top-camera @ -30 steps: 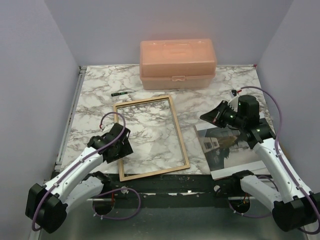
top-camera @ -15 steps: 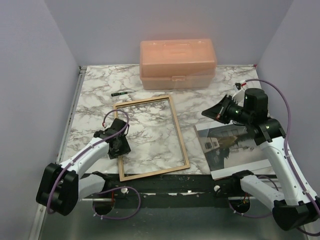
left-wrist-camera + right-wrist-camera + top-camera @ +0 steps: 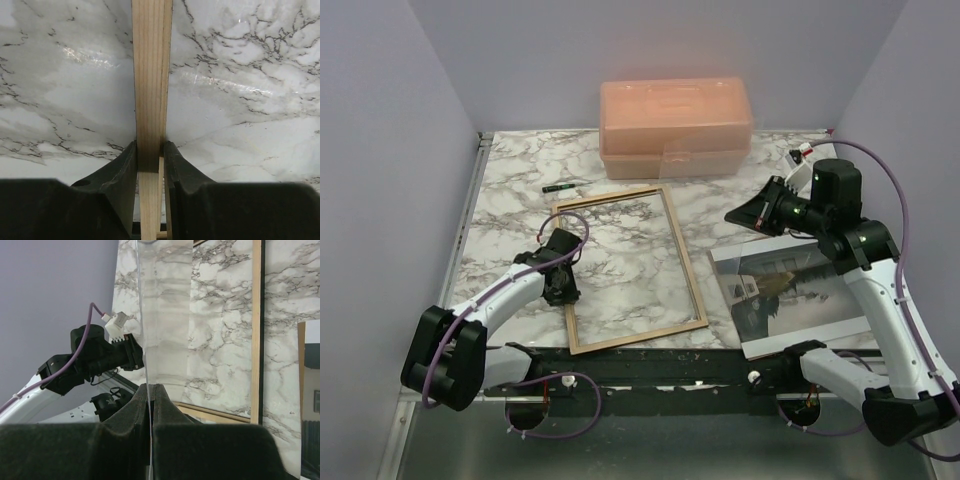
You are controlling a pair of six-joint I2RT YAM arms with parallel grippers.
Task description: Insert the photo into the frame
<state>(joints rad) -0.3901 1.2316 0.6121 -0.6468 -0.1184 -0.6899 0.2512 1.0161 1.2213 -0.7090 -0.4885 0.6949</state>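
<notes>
Overhead, I see the frame (image 3: 686,258) lying wood-side up on the desk (image 3: 510,195), the photo (image 3: 785,295) flat to its right. My left wrist camera shows the left fingers (image 3: 122,172) clenched on its rail; only the right wrist camera reveals a clear pane (image 3: 165,315) pinched edge-on by the right fingers (image 3: 131,412).

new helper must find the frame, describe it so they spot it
Start at the peach box at the back of the marble table. Just in front lies the frame, a thin light-wood rectangle gripped by the left tool. Unlike the grey photo beside it, marble shows through it.
</notes>
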